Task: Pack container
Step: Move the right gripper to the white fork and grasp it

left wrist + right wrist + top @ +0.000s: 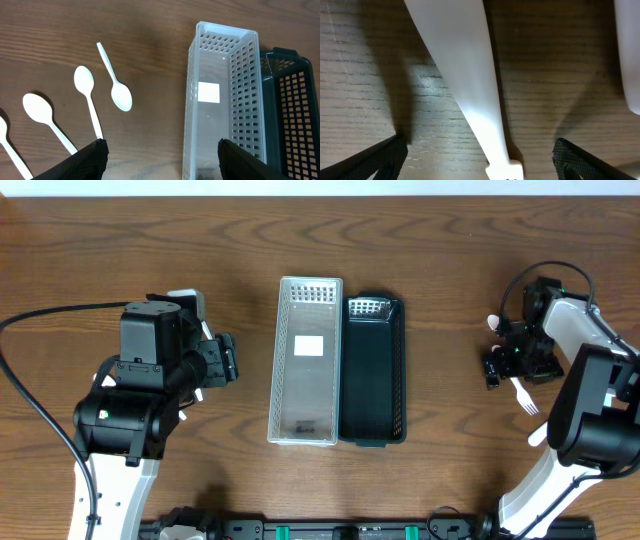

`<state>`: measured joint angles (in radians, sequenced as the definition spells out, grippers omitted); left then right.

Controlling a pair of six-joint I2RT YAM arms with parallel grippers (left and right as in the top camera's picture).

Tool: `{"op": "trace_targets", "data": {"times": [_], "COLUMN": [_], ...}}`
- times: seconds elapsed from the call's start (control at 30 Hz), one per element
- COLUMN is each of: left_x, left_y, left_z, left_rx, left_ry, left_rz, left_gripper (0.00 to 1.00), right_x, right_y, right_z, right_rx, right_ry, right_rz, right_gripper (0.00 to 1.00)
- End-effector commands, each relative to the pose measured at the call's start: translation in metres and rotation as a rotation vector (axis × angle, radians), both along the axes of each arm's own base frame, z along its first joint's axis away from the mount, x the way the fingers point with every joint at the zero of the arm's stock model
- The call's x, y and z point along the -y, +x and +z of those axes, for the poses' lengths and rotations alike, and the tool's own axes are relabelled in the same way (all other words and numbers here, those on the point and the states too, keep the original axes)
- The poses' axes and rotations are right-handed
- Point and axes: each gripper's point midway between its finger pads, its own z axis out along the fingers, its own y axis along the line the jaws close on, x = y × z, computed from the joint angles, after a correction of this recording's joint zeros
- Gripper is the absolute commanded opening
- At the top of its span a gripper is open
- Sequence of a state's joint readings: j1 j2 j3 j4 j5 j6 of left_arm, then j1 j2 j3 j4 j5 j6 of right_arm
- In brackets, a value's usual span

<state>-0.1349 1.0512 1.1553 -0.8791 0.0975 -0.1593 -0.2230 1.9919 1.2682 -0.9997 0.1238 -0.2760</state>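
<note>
From overhead, the clear perforated bin (305,360) and the black perforated bin (375,370) stand side by side, touching, at the middle of the table (450,240). Your right gripper (500,362) sits low near the right edge, just beside a white plastic fork (526,397). A small white rounded end (493,323) shows on its far side. The left gripper (228,360) is towards the left edge, well apart from the bins.

In the left wrist view, that gripper (162,147) is spread wide and holds nothing. Four white spoons (120,95) lie on the wood to the left of the clear bin (220,92). Leave this arm parked.

In the right wrist view, the gripper (480,145) is wide, with a white plastic handle (465,75) running between the fingers (375,160) and lying flat on the wood. I cannot tell which utensil it belongs to. Another white piece (630,50) lies near on the right.

The pick seems the step in hand. Go down until the tips almost meet the wood, keep the handle centred, and close squarely across its narrow part. Watch that the neighbouring piece is not caught, since thin plastic may slip or flip.
</note>
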Motion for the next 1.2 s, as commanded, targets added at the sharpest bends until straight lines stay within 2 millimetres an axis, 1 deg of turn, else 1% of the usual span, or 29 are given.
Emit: {"op": "trace_targets", "data": {"times": [0.0,0.1,0.17,0.27,0.4,0.47,0.67,0.73,0.9,1.1,1.17], "left_x": [-0.001,-0.001,-0.001,-0.001,-0.001,-0.001,-0.001,-0.001,-0.001,-0.001,-0.001], "left_y": [0.001,0.001,0.001,0.001,0.001,0.001,0.001,0.001,0.001,0.001,0.001], "left_z": [0.004,0.004,0.004,0.004,0.004,0.004,0.004,0.004,0.004,0.004,0.004], "left_rx": [0.009,0.009,0.009,0.009,0.009,0.009,0.009,0.009,0.009,0.009,0.009], "left_ry": [0.007,0.007,0.007,0.007,0.007,0.007,0.007,0.007,0.007,0.007,0.007], "left_rz": [0.002,0.002,0.002,0.002,0.002,0.002,0.002,0.002,0.002,0.002,0.002], "left_gripper": [0.73,0.73,0.73,0.73,0.73,0.73,0.73,0.73,0.73,0.73,0.73], "right_x": [-0.001,-0.001,-0.002,-0.008,-0.010,-0.010,-0.013,-0.013,-0.013,-0.012,-0.011], "right_y": [-0.015,-0.014,-0.014,-0.013,-0.012,-0.012,-0.011,-0.010,-0.009,-0.005,-0.004], "right_z": [-0.017,-0.018,-0.018,-0.019,-0.019,-0.019,-0.020,-0.020,-0.020,-0.021,-0.021], "right_rx": [-0.048,-0.039,-0.038,-0.032,-0.029,-0.028,-0.022,-0.018,-0.013,0.004,0.011], "right_ry": [-0.010,-0.016,-0.010,0.022,0.037,0.037,0.049,0.048,0.046,0.036,0.036], "right_rz": [-0.008,-0.038,-0.038,-0.043,-0.046,-0.046,-0.052,-0.061,-0.068,-0.104,-0.104], "right_gripper": [0.95,0.94,0.89,0.86,0.72,0.68,0.40,0.34,0.32,0.22,0.20]}}
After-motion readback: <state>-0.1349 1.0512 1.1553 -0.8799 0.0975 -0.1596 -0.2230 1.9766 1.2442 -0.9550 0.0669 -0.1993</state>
